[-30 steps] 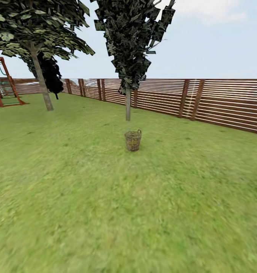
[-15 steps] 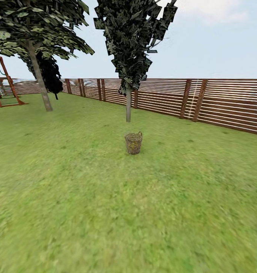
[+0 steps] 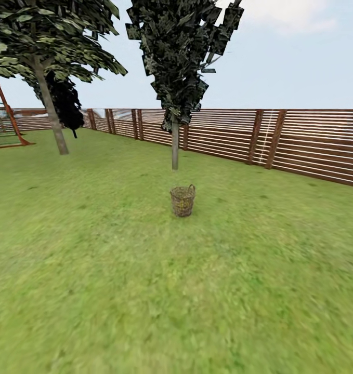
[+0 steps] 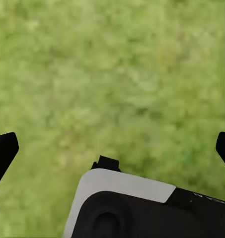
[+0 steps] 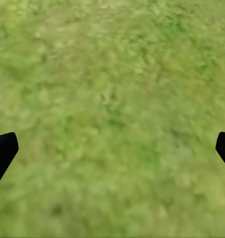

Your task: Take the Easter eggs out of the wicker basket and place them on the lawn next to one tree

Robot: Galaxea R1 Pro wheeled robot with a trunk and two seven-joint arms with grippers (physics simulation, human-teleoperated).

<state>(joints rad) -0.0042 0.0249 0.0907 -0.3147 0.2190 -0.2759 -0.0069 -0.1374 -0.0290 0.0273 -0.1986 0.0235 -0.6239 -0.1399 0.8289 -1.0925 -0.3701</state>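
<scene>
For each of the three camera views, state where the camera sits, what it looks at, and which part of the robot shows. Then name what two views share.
Head view: on the robot's head, facing forward over the lawn toward the basket, trees and fence.
Left wrist view: on the left arm, looking down at grass; left end effector fingertips spread wide, plus dark and white robot body.
Right wrist view: on the right arm, looking down at grass; right end effector fingertips spread wide.
Shared: both wrist views show blurred lawn.

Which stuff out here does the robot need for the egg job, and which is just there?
Needed:
wicker basket
lawn
thick-trunked tree

Just there:
slim dark-leaved tree
wooden fence
playset
dark bush
</scene>
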